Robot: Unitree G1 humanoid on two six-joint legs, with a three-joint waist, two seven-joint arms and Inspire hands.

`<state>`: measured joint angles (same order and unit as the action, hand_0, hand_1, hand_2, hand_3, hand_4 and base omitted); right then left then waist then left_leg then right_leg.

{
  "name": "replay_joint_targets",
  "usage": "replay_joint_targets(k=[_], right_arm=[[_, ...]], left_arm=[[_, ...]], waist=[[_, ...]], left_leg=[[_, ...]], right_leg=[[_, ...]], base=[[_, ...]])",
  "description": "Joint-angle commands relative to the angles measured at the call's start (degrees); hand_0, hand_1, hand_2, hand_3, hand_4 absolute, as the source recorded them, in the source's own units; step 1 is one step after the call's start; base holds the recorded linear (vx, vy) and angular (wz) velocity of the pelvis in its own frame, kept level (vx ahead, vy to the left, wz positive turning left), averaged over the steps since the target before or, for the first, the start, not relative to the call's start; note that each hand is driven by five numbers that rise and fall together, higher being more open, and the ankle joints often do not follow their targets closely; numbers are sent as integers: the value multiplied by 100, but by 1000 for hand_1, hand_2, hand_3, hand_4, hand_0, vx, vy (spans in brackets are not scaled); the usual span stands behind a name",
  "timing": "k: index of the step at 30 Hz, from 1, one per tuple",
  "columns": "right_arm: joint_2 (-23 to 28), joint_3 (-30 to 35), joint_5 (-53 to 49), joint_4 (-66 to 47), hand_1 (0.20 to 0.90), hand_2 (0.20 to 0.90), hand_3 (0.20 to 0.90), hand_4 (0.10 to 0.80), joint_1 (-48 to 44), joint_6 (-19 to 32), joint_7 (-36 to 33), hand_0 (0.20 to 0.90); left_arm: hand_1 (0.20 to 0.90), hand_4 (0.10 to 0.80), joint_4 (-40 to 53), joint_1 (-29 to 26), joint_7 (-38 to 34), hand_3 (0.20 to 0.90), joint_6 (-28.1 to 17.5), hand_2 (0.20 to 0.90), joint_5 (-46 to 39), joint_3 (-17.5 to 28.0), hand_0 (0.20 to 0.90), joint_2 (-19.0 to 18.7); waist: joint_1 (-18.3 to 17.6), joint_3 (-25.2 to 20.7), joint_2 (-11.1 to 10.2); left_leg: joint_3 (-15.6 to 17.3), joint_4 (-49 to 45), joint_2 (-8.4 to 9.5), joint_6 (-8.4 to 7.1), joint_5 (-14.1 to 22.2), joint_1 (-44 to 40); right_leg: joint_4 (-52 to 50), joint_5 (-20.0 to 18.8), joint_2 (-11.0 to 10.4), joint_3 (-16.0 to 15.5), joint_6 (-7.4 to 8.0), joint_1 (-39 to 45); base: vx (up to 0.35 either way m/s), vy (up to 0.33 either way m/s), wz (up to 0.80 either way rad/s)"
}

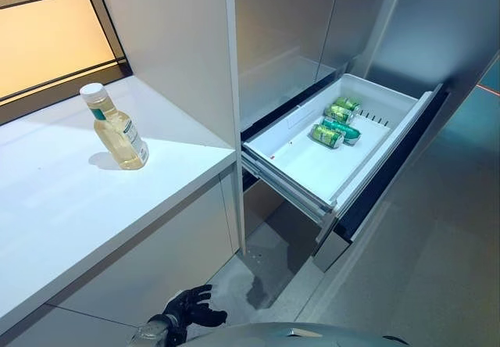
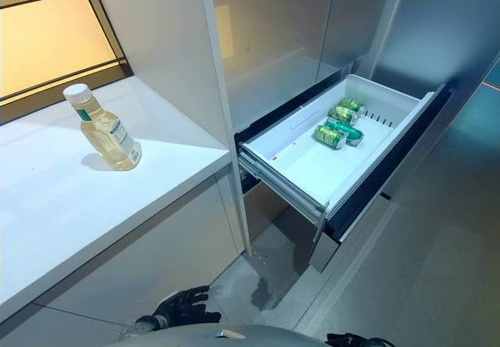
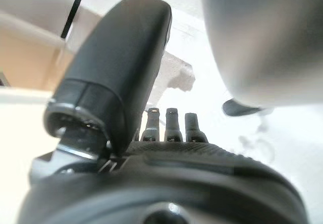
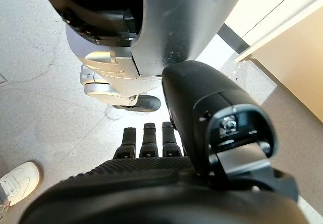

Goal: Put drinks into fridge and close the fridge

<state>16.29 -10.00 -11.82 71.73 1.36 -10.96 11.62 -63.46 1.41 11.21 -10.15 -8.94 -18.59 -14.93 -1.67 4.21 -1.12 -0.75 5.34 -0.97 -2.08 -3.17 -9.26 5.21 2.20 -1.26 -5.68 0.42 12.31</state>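
Left eye view: A bottle (image 1: 116,126) of pale liquid is shown upright on the white counter (image 1: 70,198), well apart from the open fridge drawer (image 1: 312,167), in which green cans (image 1: 336,122) are seen lying toward the back. The left hand (image 1: 187,309) is seen low beside the cabinet, fingers spread and empty. A risk is judged: the bottle could be tipped by a reach from so low.

Right eye view: The same layout is shown. The drawer is seen pulled fully out; if pushed shut hard, the loose cans would likely roll.

Left wrist view: The left hand's fingers (image 3: 171,125) are shown straight, with nothing held.

Right wrist view: The right hand (image 4: 151,183) is shown hanging above the floor, its fingers extended and empty. A person's shoe (image 4: 17,181) is seen nearby.
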Motion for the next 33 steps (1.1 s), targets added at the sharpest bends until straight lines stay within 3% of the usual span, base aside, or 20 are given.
replay_joint_targets(k=[1, 10, 16, 24, 29, 33], right_arm=[[-109, -341, 56, 76, 900, 900, 900, 800, -302, -71, 277, 900], [-26, -466, 145, -25, 900, 900, 900, 800, -308, -104, 313, 900], [-20, -451, 159, -78, 900, 900, 900, 800, -312, -125, 270, 900], [-60, -417, 165, -78, 900, 900, 900, 800, -248, -113, 189, 900], [-148, -408, 155, -9, 900, 900, 900, 800, -167, 21, 73, 900], [-203, -400, 165, 24, 900, 900, 900, 800, -115, 107, -2, 900]], left_arm=[[900, 800, 421, -716, -220, 900, -766, 900, 692, -373, 900, -22], [900, 800, 1587, -1110, -603, 900, -1072, 900, 1470, -1049, 900, -377], [900, 800, 2408, -1364, -750, 900, -807, 900, 1577, -1179, 900, -590], [900, 800, 3493, -1622, -860, 900, -852, 900, 1447, -1062, 900, -982], [900, 800, 4677, -1950, -196, 900, -587, 900, 729, -844, 900, -1358], [900, 800, 5449, -2164, -202, 900, -272, 900, 568, -700, 900, -1619]], waist=[[65, 116, 34], [-16, 92, 69], [-9, 92, 94], [51, 55, 117], [118, 22, 143], [147, 14, 163]], left_leg=[[215, -60, 281, 337, 552, -63], [248, -47, 261, 319, 546, -39], [204, -52, 278, 330, 542, -18], [123, -53, 300, 345, 553, -7], [34, -57, 320, 362, 556, 26], [-25, -49, 332, 375, 556, 49]], right_leg=[[-270, -200, 50, 89, 307, -419], [-274, -197, 54, 120, 338, -460], [-282, -196, 46, 96, 347, -474], [-241, -185, 24, 33, 346, -435], [-219, -184, 12, -14, 344, -427], [-202, -181, 14, -27, 339, -428]], base=[[0, 0, 0], [0, 0, 0], [0, 0, 0], [3, 1, 1], [5, 2, 8], [-15, 2, 4]])
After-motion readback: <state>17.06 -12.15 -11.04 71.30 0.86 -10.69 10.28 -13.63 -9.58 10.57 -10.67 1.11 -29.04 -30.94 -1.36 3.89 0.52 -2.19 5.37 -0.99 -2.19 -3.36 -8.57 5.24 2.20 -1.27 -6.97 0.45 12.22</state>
